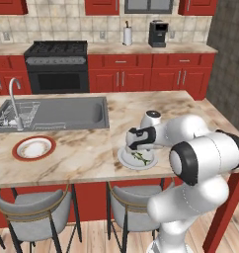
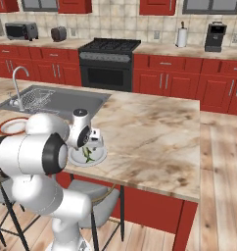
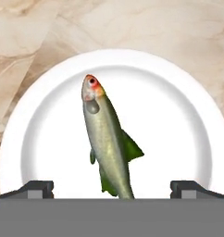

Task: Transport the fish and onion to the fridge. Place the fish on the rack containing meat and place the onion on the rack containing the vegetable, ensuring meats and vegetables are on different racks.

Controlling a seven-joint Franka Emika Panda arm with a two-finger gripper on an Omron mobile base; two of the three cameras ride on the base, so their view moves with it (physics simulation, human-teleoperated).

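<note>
Gripper (image 3: 112, 187) hovers spread wide, empty, over fish (image 3: 106, 139) on plate (image 3: 40, 139); lower squarely, straddle the mid-body, then close gently.

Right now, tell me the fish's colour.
Greenish-silver fish, pale belly, red-orange head; hand view shows it best.

Red cabinets (image 1: 120, 74), marble island (image 1: 82, 148), wood floor (image 2: 218, 196).

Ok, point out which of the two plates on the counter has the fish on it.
The plain white plate near the counter's front edge, under the open gripper, holds the fish. The red-rimmed plate by the sink carries no fish.
</note>
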